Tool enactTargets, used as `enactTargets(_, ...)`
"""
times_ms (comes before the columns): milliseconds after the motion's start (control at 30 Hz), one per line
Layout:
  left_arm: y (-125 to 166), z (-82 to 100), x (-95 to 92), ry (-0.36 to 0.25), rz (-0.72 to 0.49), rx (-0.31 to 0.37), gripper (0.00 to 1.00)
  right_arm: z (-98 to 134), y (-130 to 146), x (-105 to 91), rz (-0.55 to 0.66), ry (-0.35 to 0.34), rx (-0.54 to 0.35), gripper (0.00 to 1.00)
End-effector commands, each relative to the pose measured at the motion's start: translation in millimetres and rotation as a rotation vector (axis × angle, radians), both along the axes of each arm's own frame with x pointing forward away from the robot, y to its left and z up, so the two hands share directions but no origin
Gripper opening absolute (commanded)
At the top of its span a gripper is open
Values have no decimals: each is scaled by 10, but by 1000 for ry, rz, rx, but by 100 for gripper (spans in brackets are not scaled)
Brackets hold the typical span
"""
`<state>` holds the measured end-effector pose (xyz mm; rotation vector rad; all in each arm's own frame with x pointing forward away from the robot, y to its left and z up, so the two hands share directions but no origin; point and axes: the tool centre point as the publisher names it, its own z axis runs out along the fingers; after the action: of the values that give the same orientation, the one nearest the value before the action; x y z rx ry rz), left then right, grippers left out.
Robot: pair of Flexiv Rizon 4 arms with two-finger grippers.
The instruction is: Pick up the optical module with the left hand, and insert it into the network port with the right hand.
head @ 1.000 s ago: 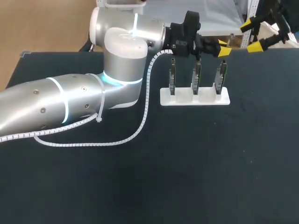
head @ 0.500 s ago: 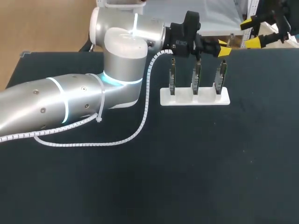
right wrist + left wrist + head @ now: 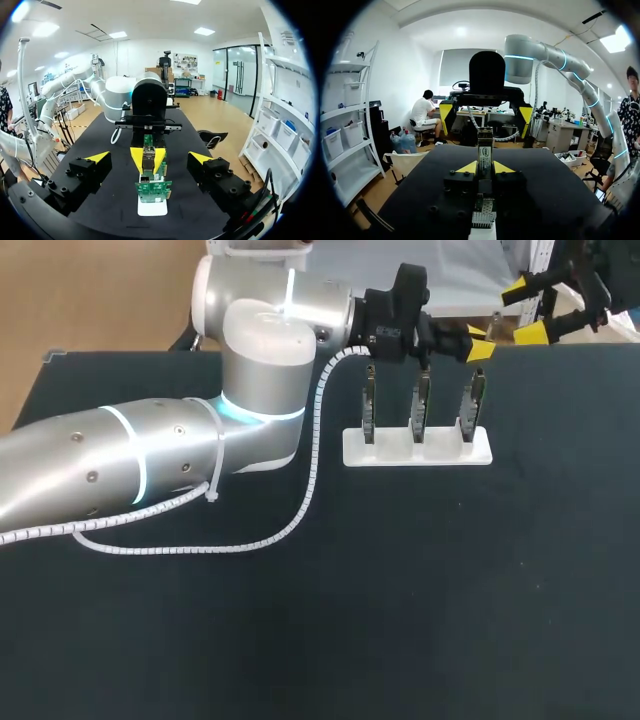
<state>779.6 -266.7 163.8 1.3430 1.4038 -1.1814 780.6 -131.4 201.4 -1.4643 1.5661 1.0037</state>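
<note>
The left gripper (image 3: pixel 485 167) pinches the module (image 3: pixel 484 151), likely light, stiff and slick-sided, best gripped across its flat flanks; the right gripper (image 3: pixel 523 310) gapes wide, holding nothing.

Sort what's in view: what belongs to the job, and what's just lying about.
Job's own:
module, held in the left gripper
right gripper, open
three boards on the white stand

Lying about:
the coiled cable, tied along the left arm
shelves with bins, chairs, water jugs and other room clutter
</note>
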Motion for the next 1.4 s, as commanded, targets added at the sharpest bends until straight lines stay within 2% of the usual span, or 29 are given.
enactTargets(33, -4, 0, 14, 0, -2, 0, 0, -12, 46, 5, 7, -1, 0, 100)
enactTargets(467, -4, 0, 14, 0, -2, 0, 0, -32, 176, 6, 18, -8, -10, 100)
enactTargets(1400, -4, 0, 14, 0, -2, 0, 0, -32, 208, 31, 15, -21, -41, 100)
